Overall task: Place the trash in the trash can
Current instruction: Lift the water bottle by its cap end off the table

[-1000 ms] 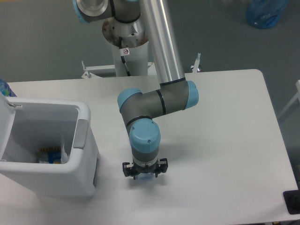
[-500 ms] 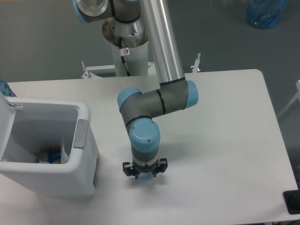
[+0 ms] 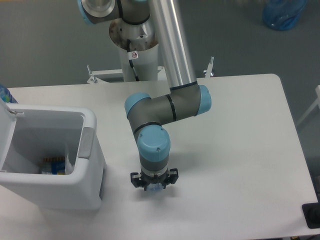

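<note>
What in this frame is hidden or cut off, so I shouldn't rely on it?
- Gripper: clear item between the jaws partly hidden by the fingers.
- Trash can: its near wall hides most of the floor; the contents are too small to identify.
- Blue bag: cut off by the top edge.

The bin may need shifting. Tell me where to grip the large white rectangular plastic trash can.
Take the large white rectangular plastic trash can by its rim above the grey panel, coming from above, one finger inside, one outside. Its top stands open and that wall looks thin; the body is probably too wide to span.
</note>
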### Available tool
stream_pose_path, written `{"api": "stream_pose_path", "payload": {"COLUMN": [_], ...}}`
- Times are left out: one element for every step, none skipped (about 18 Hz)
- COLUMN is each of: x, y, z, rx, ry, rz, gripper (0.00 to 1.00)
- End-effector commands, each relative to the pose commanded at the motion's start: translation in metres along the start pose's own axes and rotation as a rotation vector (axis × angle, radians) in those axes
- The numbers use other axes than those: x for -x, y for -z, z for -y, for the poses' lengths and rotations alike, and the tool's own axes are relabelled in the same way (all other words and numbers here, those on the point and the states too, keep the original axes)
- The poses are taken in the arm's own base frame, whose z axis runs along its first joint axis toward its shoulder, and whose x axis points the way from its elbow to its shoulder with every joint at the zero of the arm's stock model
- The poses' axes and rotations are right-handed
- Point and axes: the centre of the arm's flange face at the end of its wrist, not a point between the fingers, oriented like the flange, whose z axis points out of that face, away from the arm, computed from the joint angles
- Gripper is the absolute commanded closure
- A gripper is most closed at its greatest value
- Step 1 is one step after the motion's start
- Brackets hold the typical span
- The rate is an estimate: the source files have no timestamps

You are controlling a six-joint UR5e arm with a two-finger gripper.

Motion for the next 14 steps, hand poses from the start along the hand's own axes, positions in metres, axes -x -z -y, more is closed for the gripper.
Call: {"api": "stream_pose_path", "payload": {"x": [0.000, 0.000, 0.000, 0.001, 0.002, 0.003, 0.004, 0.005, 0.008, 0.013, 0.021, 0.029, 0.032, 0.036], "y": [0.002, 0.006, 0.008, 0.010, 0.017, 0.027, 0.043, 0.062, 0.078, 0.098, 0.126, 0.154, 0.177, 0.200], "z": [0.000, 0.000, 0.000, 0.001, 0.003, 0.004, 0.006, 0.011, 0.017, 0.024, 0.031, 0.036, 0.042, 0.049], "rx": [-0.002, -0.008, -0.011, -0.015, -0.026, -0.041, -0.066, -0.102, -0.130, -0.168, -0.219, -0.267, -0.310, -0.356], "ry": [0.000, -0.002, -0.003, -0.003, -0.002, -0.003, -0.005, -0.027, -0.055, -0.062, -0.053, -0.047, -0.046, -0.042], "rz": [0.000, 0.000, 0.001, 0.002, 0.003, 0.008, 0.014, 0.022, 0.030, 0.036, 0.049, 0.067, 0.079, 0.086], "gripper": [0.50, 0.50, 0.51, 0.51, 0.50, 0.51, 0.51, 0.51, 0.51, 0.50, 0.51, 0.51, 0.51, 0.50]}}
